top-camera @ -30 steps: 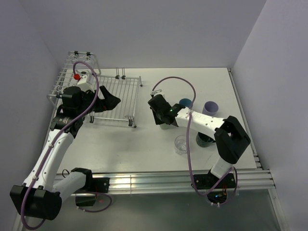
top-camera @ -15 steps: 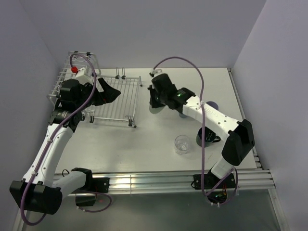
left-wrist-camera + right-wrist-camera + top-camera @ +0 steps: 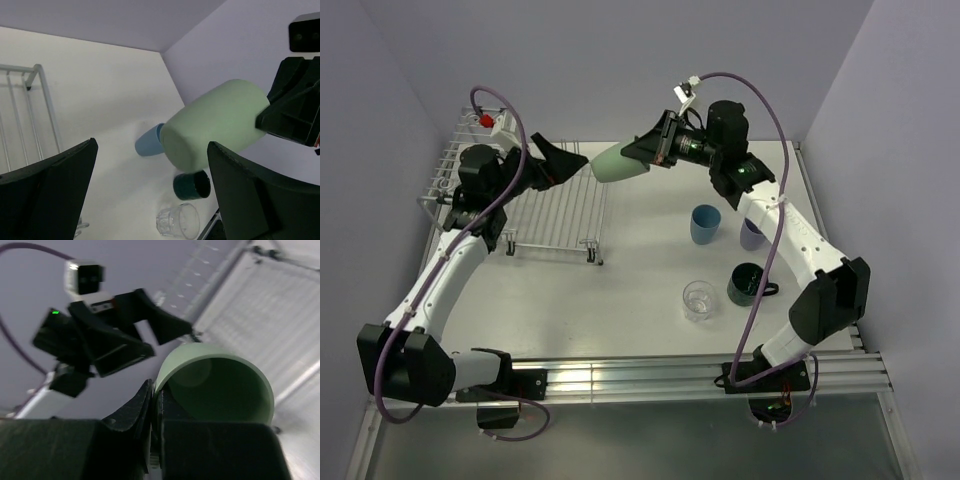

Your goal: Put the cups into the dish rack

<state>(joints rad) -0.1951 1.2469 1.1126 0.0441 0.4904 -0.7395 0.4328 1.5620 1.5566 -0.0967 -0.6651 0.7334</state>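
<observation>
Pinching rim of pale green cup (image 3: 618, 164), right tool (image 3: 652, 150) aloft, facing wide-open left tool (image 3: 564, 165)

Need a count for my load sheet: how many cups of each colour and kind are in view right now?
pale green tumbler: 1
light blue tumbler: 1
lavender tumbler: 1
dark green mug: 1
clear glass: 1
Total: 5

We record, nearest the lens: cup (image 3: 220, 385), pale green, mouth towards us, rim pinched between the right gripper's (image 3: 154, 390) dark fingers. Behind it: left gripper (image 3: 170, 340), black, jaws spread towards the cup. Upper right: rack (image 3: 280, 300), white wire, blurred. Upper left: purple cable (image 3: 15, 247)
</observation>
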